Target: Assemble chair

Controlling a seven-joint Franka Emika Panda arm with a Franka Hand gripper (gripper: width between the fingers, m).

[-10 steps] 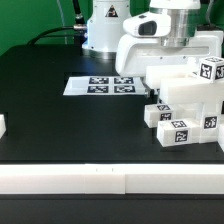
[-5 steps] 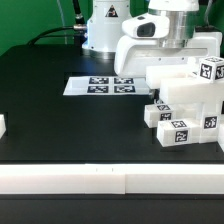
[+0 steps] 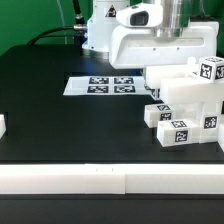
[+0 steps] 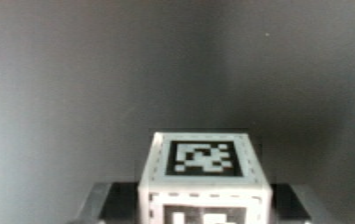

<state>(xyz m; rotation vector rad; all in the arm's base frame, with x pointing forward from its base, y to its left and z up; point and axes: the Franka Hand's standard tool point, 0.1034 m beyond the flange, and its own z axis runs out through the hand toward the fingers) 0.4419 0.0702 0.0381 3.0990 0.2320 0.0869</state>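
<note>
In the wrist view a chunky white chair part (image 4: 202, 170) with a black-and-white tag on its end sits between my dark fingers (image 4: 121, 200). My gripper (image 4: 202, 205) is shut on it from both sides. In the exterior view the white hand (image 3: 160, 45) hangs over the cluster of tagged white chair parts (image 3: 190, 105) at the exterior view's right. A long white block (image 3: 168, 76) lies just under the hand. The fingertips are mostly hidden there by that block.
The marker board (image 3: 105, 85) lies flat on the black table, to the exterior view's left of the parts. A small white piece (image 3: 2, 126) shows at the left edge. A long white rail (image 3: 110, 180) runs along the table's front. The robot base (image 3: 100, 25) stands behind.
The jaws have gone from open to shut on the tagged white part. The hand now looks slightly higher in the exterior view.
</note>
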